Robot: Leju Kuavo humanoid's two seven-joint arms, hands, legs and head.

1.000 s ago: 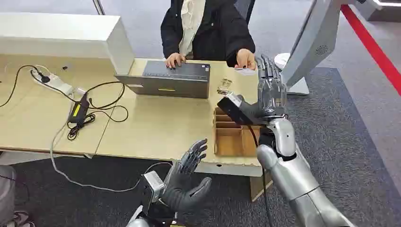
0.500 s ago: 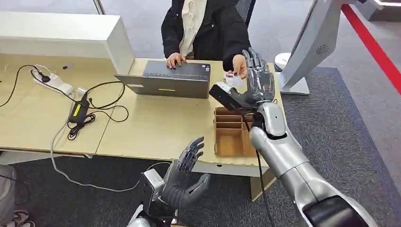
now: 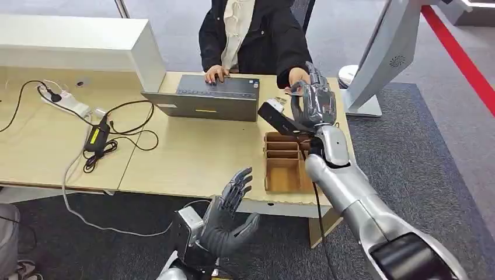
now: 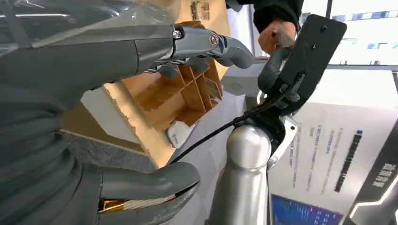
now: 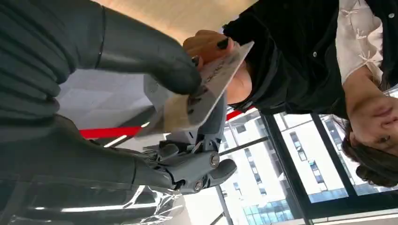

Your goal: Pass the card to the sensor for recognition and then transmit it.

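Card handoff happening, sensor part not started

Right hand (image 3: 315,102) has its thumb pressed on the card (image 5: 206,89), pinching it while the person's hand (image 5: 211,47) holds the other end over the desk (image 3: 192,157). Left hand (image 3: 230,219) hangs low, fingers spread, holding nothing. Looks like scanning and passing on are both left.

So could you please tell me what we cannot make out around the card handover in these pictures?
- Card: its print is blurred in the right wrist view; in the head view the right hand covers most of it.
- Whether the person's hand has let go: unclear; its fingertips lie on the card beside the robot's thumb.
- Sensor: none identifiable.
- Wooden tray: its right side is hidden by the right arm in the head view.
- Left hand: open, holding nothing.
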